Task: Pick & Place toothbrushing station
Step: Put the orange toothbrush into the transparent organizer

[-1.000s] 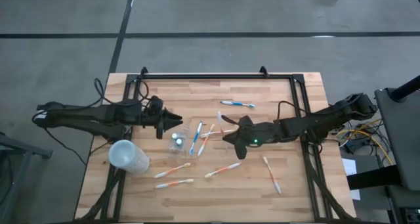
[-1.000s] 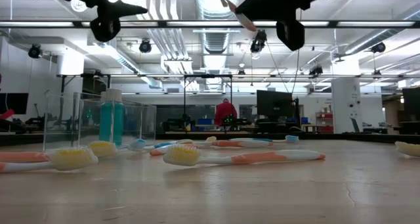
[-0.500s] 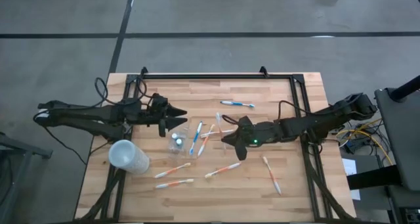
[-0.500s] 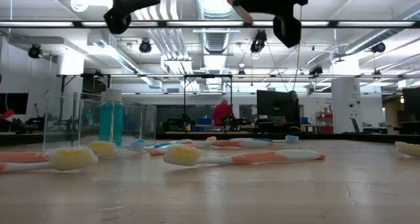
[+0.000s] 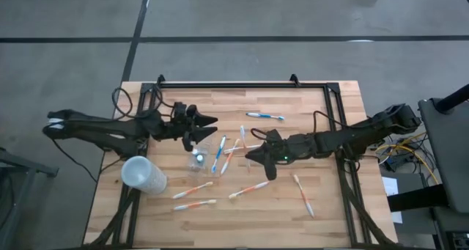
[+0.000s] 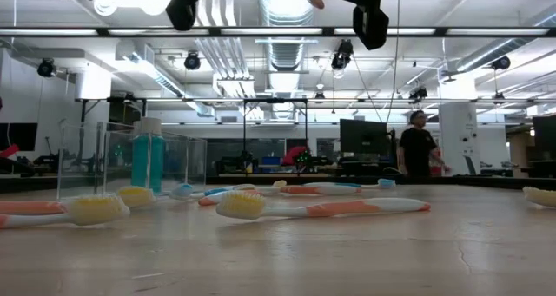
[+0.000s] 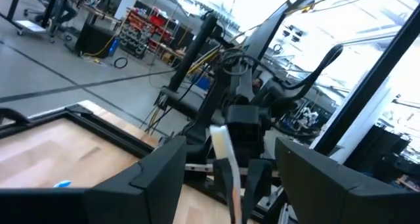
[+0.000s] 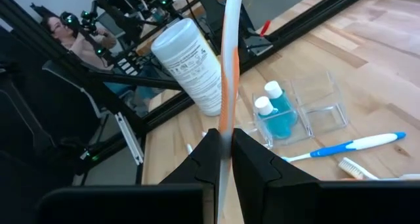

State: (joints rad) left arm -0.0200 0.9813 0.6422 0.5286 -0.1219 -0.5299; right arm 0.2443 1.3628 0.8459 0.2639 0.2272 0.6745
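Far left, near edge: whitish labelled canister, lying aside, unused. Left gripper (image 5: pixel 207 126) raised, fingers spread wide, empty, poised to take the brush. Small clear tumbler (image 5: pixel 198 153) with two blue bottles inside (image 8: pixel 281 112), just below, waiting. Right gripper (image 5: pixel 251 154) aloft, fingers clamped on slim white-orange toothbrush (image 8: pixel 228 73), upright, probably for handover. Other toothbrushes (image 5: pixel 220 153) scattered about mid-table.

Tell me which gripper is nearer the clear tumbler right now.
Left. The left gripper hangs open just above the clear tumbler, near its far side. The right gripper sits farther off to the tumbler's right, shut on a white-orange toothbrush.
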